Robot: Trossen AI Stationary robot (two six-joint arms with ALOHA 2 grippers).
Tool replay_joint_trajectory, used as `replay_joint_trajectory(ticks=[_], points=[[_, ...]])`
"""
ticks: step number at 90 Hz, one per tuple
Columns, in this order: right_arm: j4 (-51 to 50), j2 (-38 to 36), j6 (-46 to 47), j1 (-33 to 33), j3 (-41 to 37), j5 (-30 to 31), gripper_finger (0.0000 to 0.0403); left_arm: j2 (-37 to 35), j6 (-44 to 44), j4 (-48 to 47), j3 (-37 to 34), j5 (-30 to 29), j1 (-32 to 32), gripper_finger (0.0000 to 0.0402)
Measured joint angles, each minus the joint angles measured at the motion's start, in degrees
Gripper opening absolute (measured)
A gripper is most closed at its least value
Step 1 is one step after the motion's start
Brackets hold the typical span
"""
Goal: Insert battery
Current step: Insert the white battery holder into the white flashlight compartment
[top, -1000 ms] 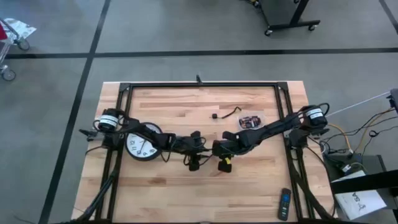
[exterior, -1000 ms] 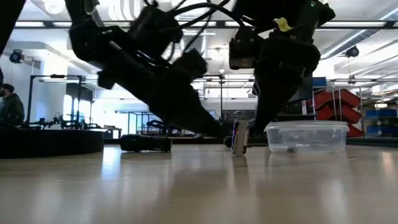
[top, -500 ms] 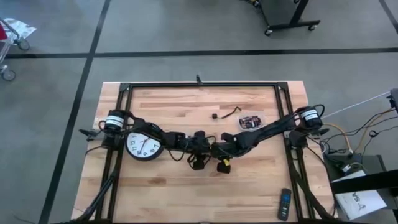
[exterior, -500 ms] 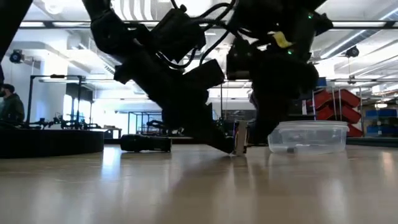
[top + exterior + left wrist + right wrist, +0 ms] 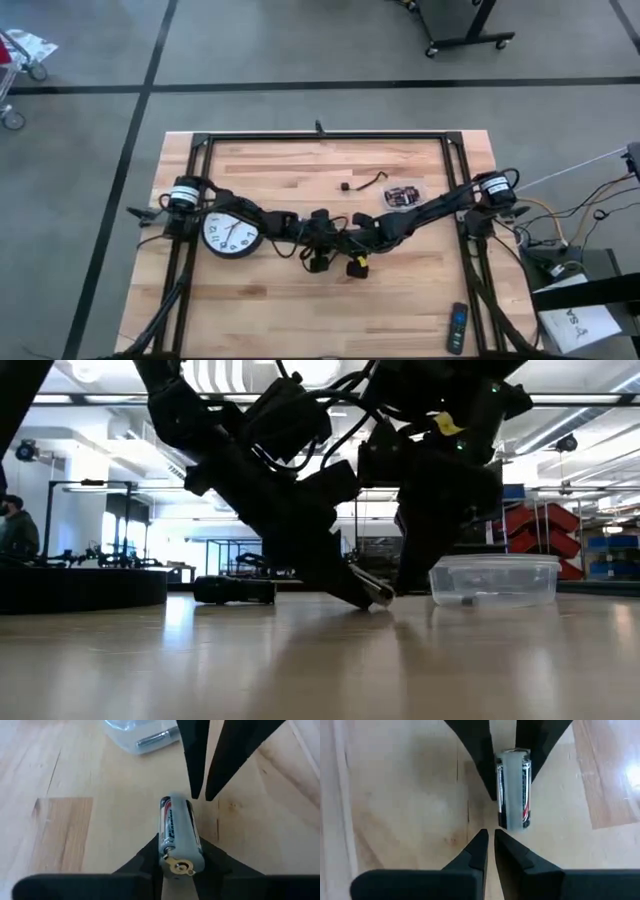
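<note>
Overhead, the left gripper (image 5: pixel 335 243) and right gripper (image 5: pixel 352 243) meet tip to tip mid-table, right of the clock (image 5: pixel 228 235). Low down, the battery (image 5: pixel 366 590) tilts at the table surface. From the left wrist, its fingers clamp the battery (image 5: pixel 180 834). From the right wrist, its fingers sit nearly together, touching nothing. Handover looks done; next, keep working on it mid-table.
</note>
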Motion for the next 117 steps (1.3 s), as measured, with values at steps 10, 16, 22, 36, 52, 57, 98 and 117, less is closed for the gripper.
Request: replay_joint_trajectory(ticks=[10,16,22,36,52,57,98,117], points=[[-0.4,0.0,-1.1,0.0,0.7,0.0,0.0013,0.0,0.0,-0.3,0.0,0.0,0.0,0.0065],[-0.7,-0.1,-1.6,0.0,1.4,0.3,0.0013,0.0,0.0,-0.5,0.0,0.0,0.0,0.0064],[-1.7,-0.2,-2.4,0.0,2.3,1.5,0.0013,0.0,-0.1,-0.7,0.0,0.1,0.0,0.0062],[-3.0,-0.2,-3.2,0.0,2.9,3.6,0.0013,-0.1,-0.2,-0.8,0.0,0.2,0.0,0.0064],[-2.7,-0.2,-4.5,0.0,2.9,3.8,0.0014,-0.2,-0.7,-1.2,0.0,0.2,0.0,0.0062],[-2.6,-0.2,-4.6,0.0,2.9,3.8,0.0019,-0.2,-0.8,-1.2,0.0,0.2,0.0,0.0062],[-0.5,-0.3,-5.3,0.0,2.6,4.4,0.0157,-0.4,-0.9,-1.5,-0.2,0.2,0.0,0.0059],[5.7,-0.3,-6.1,-1.1,1.5,4.7,0.0192,-0.6,0.0,-0.6,0.0,-0.1,-0.1,0.0059]])
